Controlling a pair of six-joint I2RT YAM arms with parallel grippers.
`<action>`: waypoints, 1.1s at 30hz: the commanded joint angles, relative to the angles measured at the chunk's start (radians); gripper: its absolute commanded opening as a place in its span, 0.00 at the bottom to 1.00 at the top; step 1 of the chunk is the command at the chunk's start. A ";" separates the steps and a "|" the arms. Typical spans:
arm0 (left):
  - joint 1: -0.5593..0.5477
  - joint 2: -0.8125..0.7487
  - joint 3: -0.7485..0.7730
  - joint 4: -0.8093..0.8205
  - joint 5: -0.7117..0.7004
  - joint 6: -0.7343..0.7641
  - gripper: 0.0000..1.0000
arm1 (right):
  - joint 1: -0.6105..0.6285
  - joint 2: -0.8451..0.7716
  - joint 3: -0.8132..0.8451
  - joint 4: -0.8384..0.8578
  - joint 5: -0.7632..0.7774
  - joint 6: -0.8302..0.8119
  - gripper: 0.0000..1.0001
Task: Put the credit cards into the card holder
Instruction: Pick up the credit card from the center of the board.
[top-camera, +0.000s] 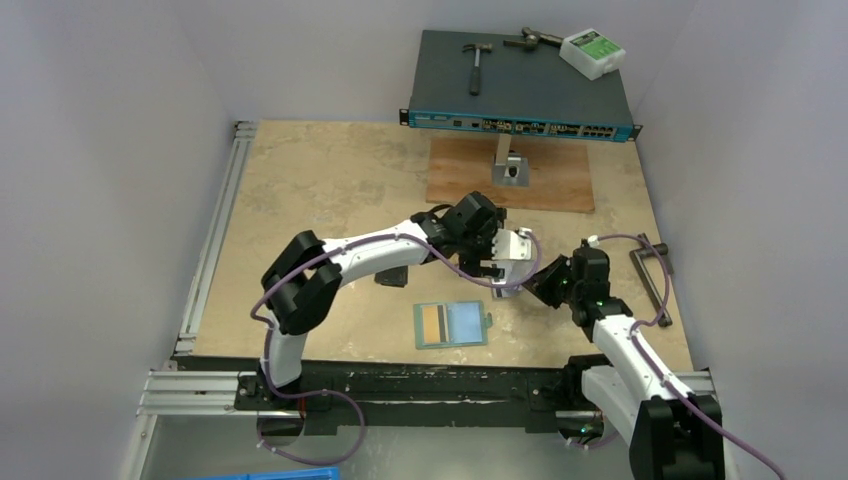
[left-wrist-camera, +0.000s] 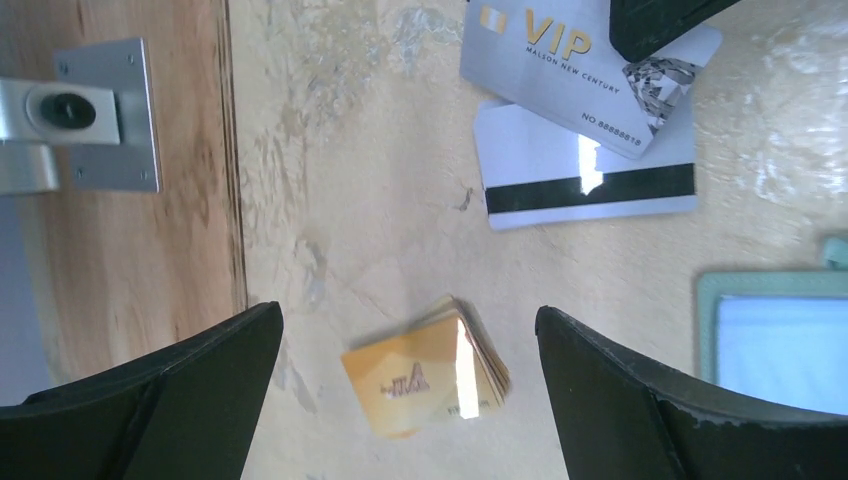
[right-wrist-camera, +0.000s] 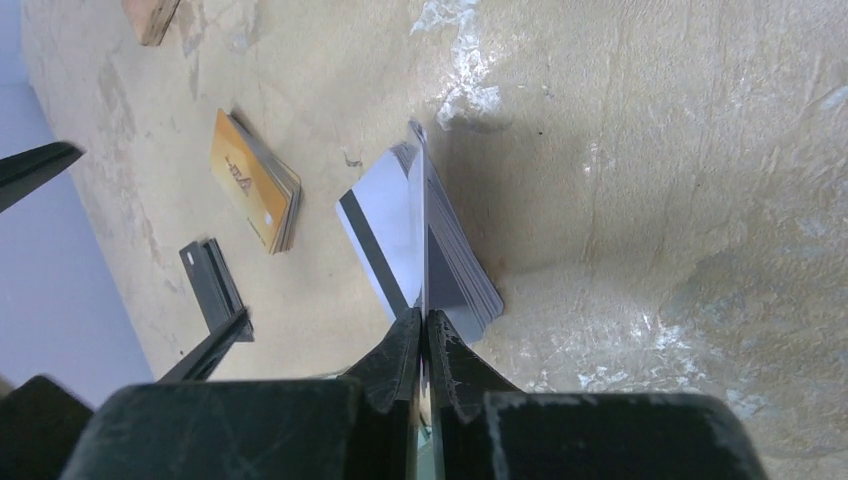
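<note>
Fingers of the right gripper (right-wrist-camera: 425, 335) pinch 1 silver card (right-wrist-camera: 424, 230) on edge over the silver stack (right-wrist-camera: 465, 275); left gripper (left-wrist-camera: 408, 318) gapes wide above the orange cards (left-wrist-camera: 425, 380). Teal card holder (top-camera: 451, 323) lies open nearby.

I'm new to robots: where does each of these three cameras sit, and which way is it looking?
Top: above and behind, looking down on the table; left arm and right arm show.
Left wrist: faces down at a slant at the orange cards; open left gripper frames them.
Right wrist: looks along the shut right gripper, which pinches a silver card edge-on.
Both wrist views share the orange cards and striped card.
</note>
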 joint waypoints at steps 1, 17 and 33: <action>0.048 -0.116 0.023 -0.145 0.078 -0.217 1.00 | -0.003 -0.026 0.025 -0.027 -0.029 -0.061 0.00; 0.147 -0.205 -0.055 -0.180 0.337 -0.564 1.00 | -0.002 0.070 0.061 0.070 -0.146 -0.153 0.00; 0.143 -0.180 -0.112 -0.007 0.391 -0.859 0.99 | -0.002 0.002 0.065 0.108 -0.247 -0.156 0.00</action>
